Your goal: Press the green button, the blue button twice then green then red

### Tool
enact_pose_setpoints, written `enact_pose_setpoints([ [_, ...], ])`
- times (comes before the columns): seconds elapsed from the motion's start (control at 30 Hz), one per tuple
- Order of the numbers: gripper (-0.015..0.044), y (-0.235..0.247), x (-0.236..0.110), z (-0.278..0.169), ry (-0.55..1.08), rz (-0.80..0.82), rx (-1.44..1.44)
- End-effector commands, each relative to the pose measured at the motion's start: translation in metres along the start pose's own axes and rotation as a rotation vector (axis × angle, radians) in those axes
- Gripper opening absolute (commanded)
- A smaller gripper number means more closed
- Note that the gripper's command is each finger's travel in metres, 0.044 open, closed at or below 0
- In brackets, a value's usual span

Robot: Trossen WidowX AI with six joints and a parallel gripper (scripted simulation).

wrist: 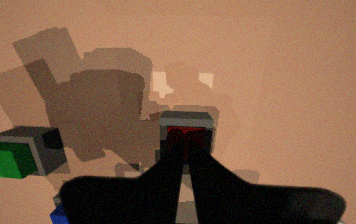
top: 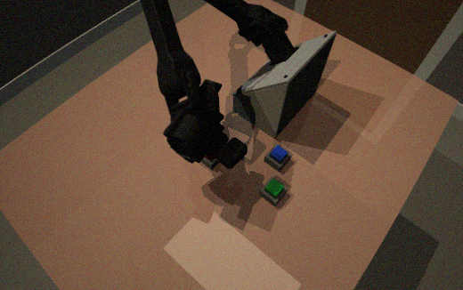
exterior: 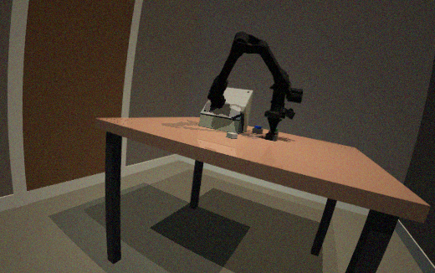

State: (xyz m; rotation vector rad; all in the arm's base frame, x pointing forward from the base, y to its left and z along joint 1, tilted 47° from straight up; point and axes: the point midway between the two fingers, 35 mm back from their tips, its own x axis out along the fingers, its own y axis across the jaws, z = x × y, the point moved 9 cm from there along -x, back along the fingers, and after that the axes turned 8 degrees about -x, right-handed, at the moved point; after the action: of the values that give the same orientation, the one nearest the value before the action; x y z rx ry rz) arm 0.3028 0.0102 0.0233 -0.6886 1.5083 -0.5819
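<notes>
The red button (top: 211, 162) (wrist: 186, 129) is mostly hidden under the arm in the top view. My gripper (exterior: 273, 133) (wrist: 186, 144) is shut and empty, pointing down. In the wrist view its fingertips are over the red cap and appear to rest on it; how deep the cap is pushed is hard to see. The green button (top: 274, 188) (wrist: 12, 161) stands to the left in the wrist view, untouched. The blue button (top: 279, 153) (exterior: 258, 127) (wrist: 60, 215) also stands free, partly cut off at the wrist view's lower left.
A pale sloped box (top: 267, 82) (exterior: 238, 98) stands on the wooden table (top: 89, 196) (exterior: 318, 161) by the arm's base. A small pale block (exterior: 232, 135) lies in front of the box in the exterior view. The arm's shadow falls beside the buttons.
</notes>
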Motion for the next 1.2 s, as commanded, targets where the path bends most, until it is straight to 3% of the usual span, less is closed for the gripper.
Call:
enact_pose_setpoints([
  [0.0,0.002,0.001,0.002,-0.001,0.005,-0.004,-0.009],
  [0.2,0.002,0.001,0.002,-0.001,0.005,-0.004,-0.009],
  [0.33,0.002,0.001,-0.03,-0.001,0.004,-0.002,-0.008],
  [0.47,0.002,0.001,-0.033,-0.001,0.005,-0.002,-0.009],
  [0.53,0.0073,0.013,-0.038,0.002,0.001,0.006,-0.01],
  [0.67,0.0177,0.082,-0.064,0.004,-0.007,0.035,-0.017],
  [0.93,0.0387,0.199,-0.097,-0.033,0.003,0.013,-0.009],
  [1.17,0.04,0.201,-0.098,-0.034,0.003,0.012,-0.008],
])
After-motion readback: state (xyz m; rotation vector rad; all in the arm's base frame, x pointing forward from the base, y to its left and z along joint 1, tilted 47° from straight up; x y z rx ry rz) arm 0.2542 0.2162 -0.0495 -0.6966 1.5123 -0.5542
